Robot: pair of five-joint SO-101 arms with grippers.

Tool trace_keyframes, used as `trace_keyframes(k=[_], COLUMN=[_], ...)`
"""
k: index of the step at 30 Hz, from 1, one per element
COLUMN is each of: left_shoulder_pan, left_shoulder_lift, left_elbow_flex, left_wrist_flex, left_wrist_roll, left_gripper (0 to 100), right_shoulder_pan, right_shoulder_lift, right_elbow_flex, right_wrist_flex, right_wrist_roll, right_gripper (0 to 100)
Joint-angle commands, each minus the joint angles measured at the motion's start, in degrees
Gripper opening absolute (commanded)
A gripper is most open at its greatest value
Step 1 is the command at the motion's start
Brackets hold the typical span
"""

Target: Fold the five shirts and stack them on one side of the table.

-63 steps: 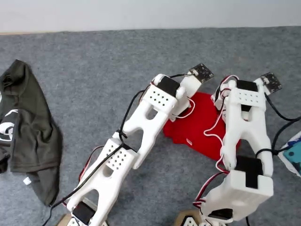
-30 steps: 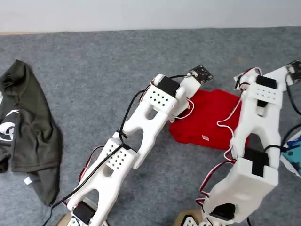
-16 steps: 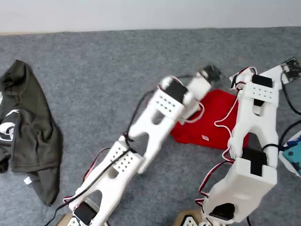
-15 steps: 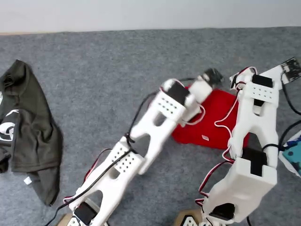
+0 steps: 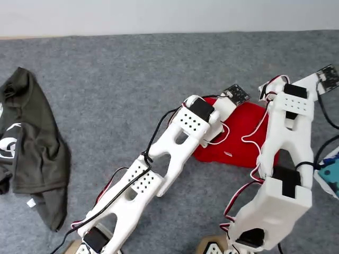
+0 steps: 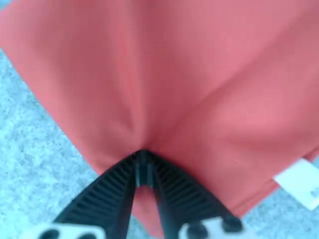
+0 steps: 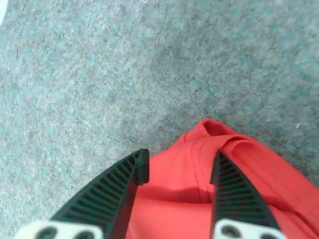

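A red shirt (image 5: 239, 136) lies folded on the grey carpet, between the two white arms in the high view. My left gripper (image 6: 143, 167) is pressed down on the red shirt (image 6: 199, 84) with its fingers shut on a pinch of the cloth near one edge; a white tag (image 6: 299, 183) shows at the hem. My right gripper (image 7: 179, 167) hangs open just above a corner of the red shirt (image 7: 264, 174), one finger over the carpet and one over the cloth.
A dark olive shirt (image 5: 29, 143) lies crumpled at the table's left side. A white and teal cloth (image 5: 331, 174) pokes in at the right edge. Bare grey carpet (image 5: 132, 74) stretches across the back and middle.
The right arm swung out to the right, and the red shirt now lies flatter and wider. The left arm shifted right and settled lower onto the shirt.
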Motion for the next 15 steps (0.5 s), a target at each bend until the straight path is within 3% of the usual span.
trace_keyframes(k=[1,10,15], left_shoulder_pan=[-0.09,0.26,0.62], left_shoulder_lift=[-0.7,-0.44,-0.44], left_elbow_flex=[-0.4,-0.4,-0.4], left_wrist_flex=[1.58,1.58,1.58], left_wrist_roll=[0.62,0.62,0.44], left_gripper=[0,0,0], right_shoulder_pan=[-0.48,1.36,1.27], right_shoulder_lift=[-1.71,-1.8,-3.56], right_elbow_flex=[-1.32,-1.49,-1.41], right_wrist_flex=[-0.22,-7.08,-0.22], right_wrist_roll=[0.35,0.53,0.53], right_gripper=[20.9,20.9,20.9])
